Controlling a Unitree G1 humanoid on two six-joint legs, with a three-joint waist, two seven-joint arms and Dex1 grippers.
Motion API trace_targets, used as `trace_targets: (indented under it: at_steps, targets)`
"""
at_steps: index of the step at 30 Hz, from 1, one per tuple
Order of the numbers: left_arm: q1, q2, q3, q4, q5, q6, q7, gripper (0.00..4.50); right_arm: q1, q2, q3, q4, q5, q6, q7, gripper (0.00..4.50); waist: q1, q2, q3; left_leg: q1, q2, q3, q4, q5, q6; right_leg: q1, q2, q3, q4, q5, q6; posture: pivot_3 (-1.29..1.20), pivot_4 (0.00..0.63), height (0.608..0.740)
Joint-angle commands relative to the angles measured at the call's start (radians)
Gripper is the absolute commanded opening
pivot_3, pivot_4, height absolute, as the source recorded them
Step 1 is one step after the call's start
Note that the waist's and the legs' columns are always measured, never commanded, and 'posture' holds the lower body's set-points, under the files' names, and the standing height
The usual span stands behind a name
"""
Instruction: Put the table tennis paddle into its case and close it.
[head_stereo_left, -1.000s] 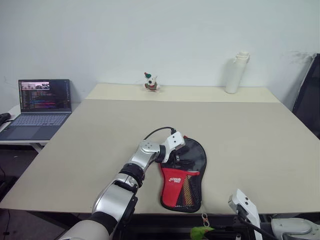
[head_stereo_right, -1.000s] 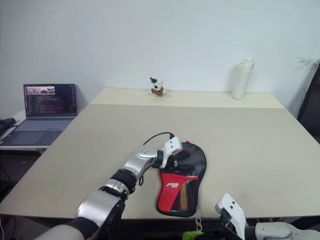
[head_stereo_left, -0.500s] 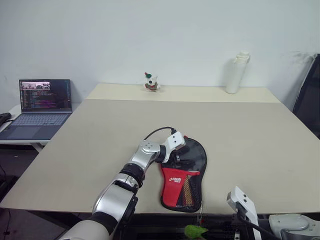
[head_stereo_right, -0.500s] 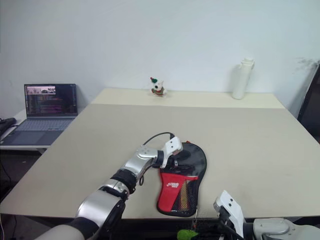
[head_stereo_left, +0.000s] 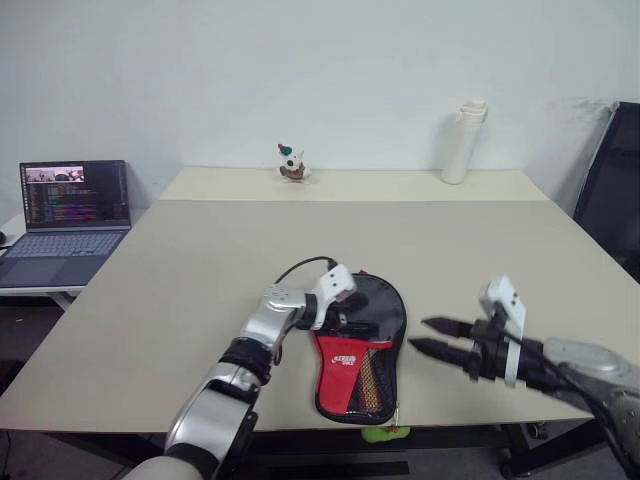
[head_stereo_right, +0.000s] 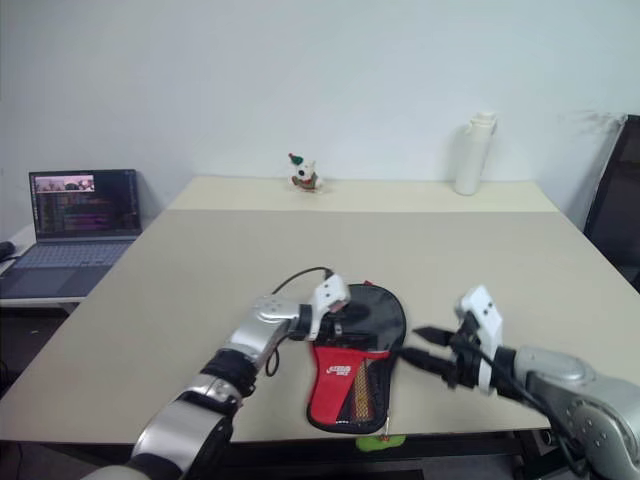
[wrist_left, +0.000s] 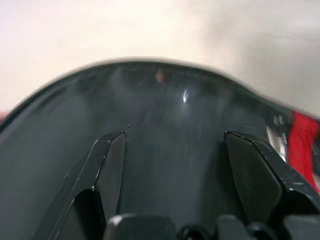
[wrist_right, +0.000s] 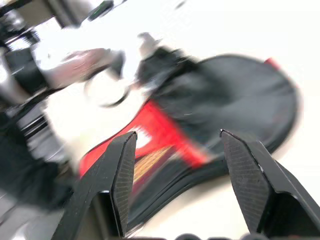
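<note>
Both end effectors flank case (head_stereo_left: 362, 345): left (head_stereo_left: 345, 318) over it, right (head_stereo_left: 428, 336) beside.

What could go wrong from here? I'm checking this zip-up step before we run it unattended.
The case lies at the table's near edge, its narrow end at the lip, so a push could slide it off. The right gripper is open beside the case with nothing held, so it may miss the zip. The left gripper sits open over the case and could get in the right's way.
</note>
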Motion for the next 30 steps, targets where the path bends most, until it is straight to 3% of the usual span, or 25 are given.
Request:
trace_targets:
  at_steps: [1, 6, 13, 21, 25, 30]
  targets:
    - [0.099, 0.100, 0.078, -0.243, -0.096, 0.091, -0.029, 3.43, -0.069, -0.018, 0.039, 0.095, -0.073, -0.084, 0.075, 2.90, -0.005, 0.000, 0.000, -0.001, 0.000, 0.000, 0.000, 0.000, 0.000, -0.002, 0.000, 0.001, 0.001, 0.000, -0.001, 0.00, 0.150, 0.740]
    - [0.285, 0.232, 0.205, -0.491, -0.189, 0.216, 0.034, 3.43, -0.217, 0.018, 0.101, 0.346, -0.208, -0.232, 0.156, 2.90, -0.008, 0.001, 0.002, -0.001, -0.001, 0.003, 0.001, 0.000, 0.000, -0.003, -0.001, 0.003, 0.002, 0.000, -0.001, 0.00, 0.150, 0.740]
    - [0.418, 0.265, 0.281, -0.676, -0.244, 0.293, 0.162, 3.43, -0.357, 0.043, 0.183, 0.665, -0.383, -0.451, 0.318, 2.90, 0.008, 0.001, 0.002, -0.001, -0.002, 0.003, 0.002, 0.000, 0.000, -0.002, -0.003, 0.003, 0.001, 0.001, -0.001, 0.00, 0.150, 0.740]
    - [0.443, 0.258, 0.255, -0.800, -0.216, 0.326, 0.313, 3.43, -0.431, -0.006, 0.155, 0.947, -0.499, -0.583, 0.420, 2.90, 0.013, 0.001, 0.003, -0.001, -0.002, 0.004, 0.001, 0.000, 0.000, -0.003, -0.003, 0.004, 0.002, 0.004, -0.006, 0.00, 0.150, 0.740]
    - [0.433, 0.263, 0.218, -0.791, -0.206, 0.316, 0.324, 3.43, -0.497, -0.031, 0.131, 1.072, -0.549, -0.650, 0.404, 2.90, 0.014, 0.002, 0.003, 0.000, -0.002, 0.007, 0.002, 0.000, 0.000, -0.003, -0.003, 0.004, 0.002, 0.005, -0.006, 0.00, 0.150, 0.740]
    - [0.460, 0.258, 0.203, -0.769, -0.206, 0.303, 0.340, 3.43, -0.465, -0.044, 0.110, 1.028, -0.559, -0.625, 0.398, 2.90, 0.011, 0.002, 0.003, 0.000, -0.001, 0.007, 0.000, 0.000, 0.000, -0.003, -0.002, 0.004, 0.001, 0.004, -0.006, 0.00, 0.150, 0.740]
